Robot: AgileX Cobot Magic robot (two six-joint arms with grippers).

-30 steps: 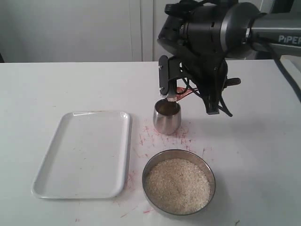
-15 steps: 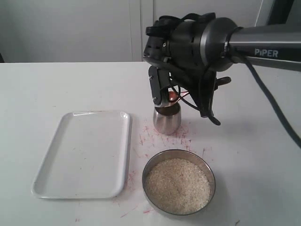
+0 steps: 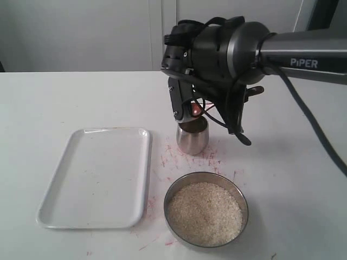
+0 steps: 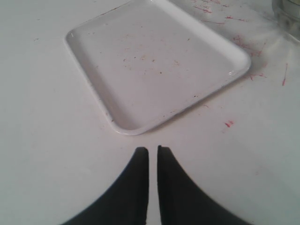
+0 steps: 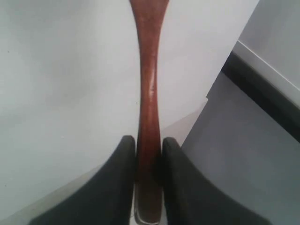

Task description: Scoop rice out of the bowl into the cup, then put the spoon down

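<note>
The steel cup (image 3: 192,136) stands at mid-table. My right gripper (image 3: 186,107) hangs just above its mouth, shut on the reddish-brown spoon (image 3: 196,110), of which only a small part shows under the wrist. In the right wrist view the spoon's handle (image 5: 149,89) runs straight out from between the black fingers (image 5: 123,159); its oval end is cut off by the frame. The wide steel bowl (image 3: 240,195) sits nearer the front, full of off-white rice (image 3: 204,213). My left gripper (image 4: 153,151) is shut on nothing, well above the table, pointing toward the tray.
A white rectangular tray (image 3: 96,174), also in the left wrist view (image 4: 154,61), lies left of the cup and bowl. Red specks (image 3: 168,160) dot the table around them. The table's back edge meets a pale wall.
My right arm has shifted left and its wrist has rolled, bringing the spoon closer over the cup's mouth. Cup, bowl and tray have not moved.
</note>
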